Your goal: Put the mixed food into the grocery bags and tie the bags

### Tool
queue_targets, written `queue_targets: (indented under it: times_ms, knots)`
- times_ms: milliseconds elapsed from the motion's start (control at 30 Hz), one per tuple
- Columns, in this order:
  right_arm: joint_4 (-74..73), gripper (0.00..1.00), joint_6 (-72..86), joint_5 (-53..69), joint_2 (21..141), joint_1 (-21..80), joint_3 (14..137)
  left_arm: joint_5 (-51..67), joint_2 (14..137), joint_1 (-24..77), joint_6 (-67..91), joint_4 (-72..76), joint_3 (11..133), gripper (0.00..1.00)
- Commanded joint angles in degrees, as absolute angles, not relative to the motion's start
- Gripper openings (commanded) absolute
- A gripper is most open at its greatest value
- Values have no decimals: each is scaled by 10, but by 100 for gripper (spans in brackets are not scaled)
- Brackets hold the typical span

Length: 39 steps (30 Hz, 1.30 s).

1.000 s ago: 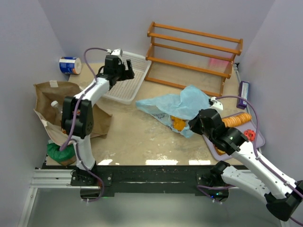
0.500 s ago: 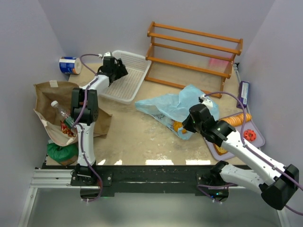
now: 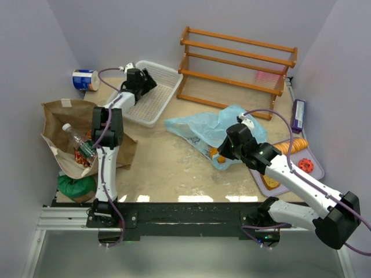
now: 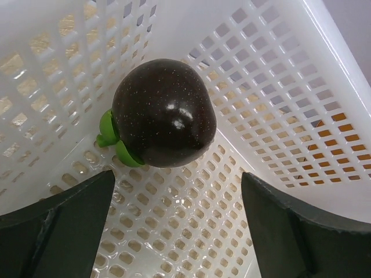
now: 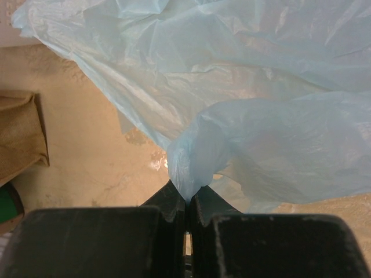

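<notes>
Light: bright, even, overhead.
Glare: glossy dark round toy fruit (image 4: 164, 113); near strip of beige tabletop (image 3: 168, 171).
Blur: lower edge, wrist views.

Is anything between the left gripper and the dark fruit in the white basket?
Nothing visible: the open left gripper faces the dark fruit in a corner of the white basket, only bare mesh between.
</notes>
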<state>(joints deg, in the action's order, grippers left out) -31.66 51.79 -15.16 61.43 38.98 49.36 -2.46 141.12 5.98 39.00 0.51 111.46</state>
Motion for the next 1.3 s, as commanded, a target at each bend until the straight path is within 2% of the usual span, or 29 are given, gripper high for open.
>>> queue_targets:
  times_ms: [0, 500, 600, 800, 900, 1000, 1267]
  knots:
    - [-291, 0, 511, -138, 616, 391, 518, -58, 1428, 50, 413, 50, 1137, 95]
    - [-280, 0, 490, -104, 656, 390, 526, -169, 1453, 49, 425, 113, 1145, 86]
    - [-278, 0, 490, -99, 659, 391, 526, -176, 1466, 49, 420, 127, 1150, 81]
    - [-280, 0, 486, -99, 658, 390, 530, -159, 1488, 49, 410, 141, 1171, 63]
    - [-287, 0, 486, -105, 650, 391, 529, -153, 1465, 49, 404, 176, 1132, 48]
    - [-289, 0, 484, -112, 642, 390, 528, -142, 1413, 49, 399, 259, 1041, 38]
    - [-299, 0, 482, -128, 617, 390, 530, -76, 1245, 49, 352, 439, 819, 28]
